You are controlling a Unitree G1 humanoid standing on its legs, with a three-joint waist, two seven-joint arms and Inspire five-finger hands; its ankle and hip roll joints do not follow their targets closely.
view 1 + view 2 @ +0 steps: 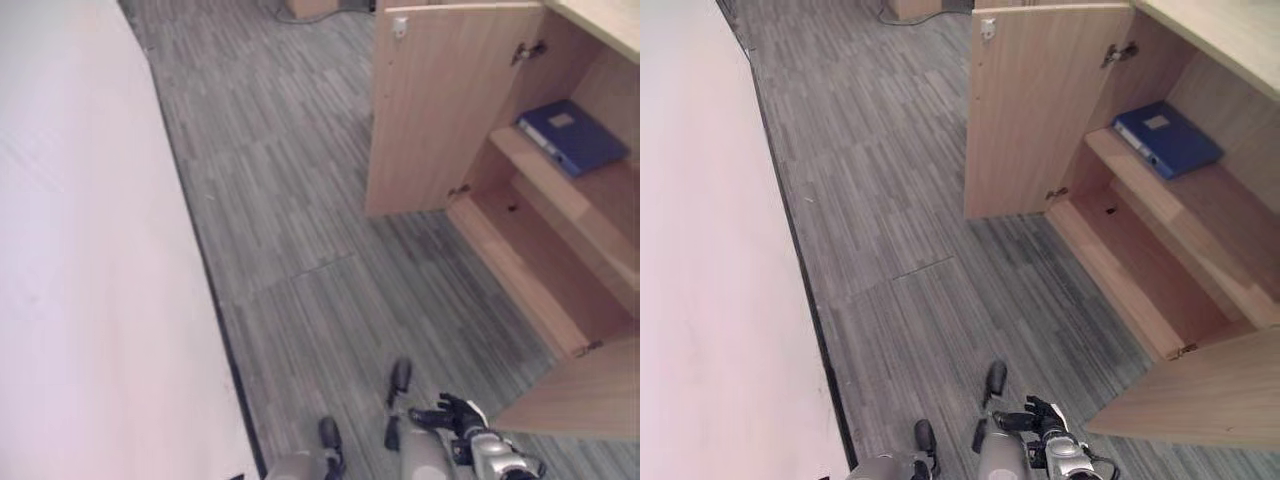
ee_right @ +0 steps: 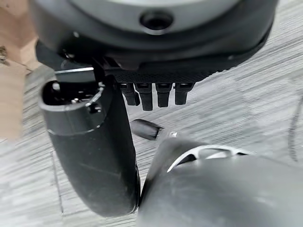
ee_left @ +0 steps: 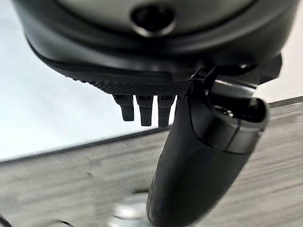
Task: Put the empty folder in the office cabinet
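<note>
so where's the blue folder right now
The blue folder lies flat on the upper shelf of the open cabinet, on the robot's right, just right of the open door.

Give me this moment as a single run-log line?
blue folder: flat on cabinet shelf | cabinet door: open | left hand: open, holding nothing | right hand: open, holding nothing

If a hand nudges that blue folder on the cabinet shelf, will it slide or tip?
The blue folder lies flat on the upper shelf, so it would likely slide, not tip. It looks like a stiff box file, probably rigid. Being empty, probably light.
</note>
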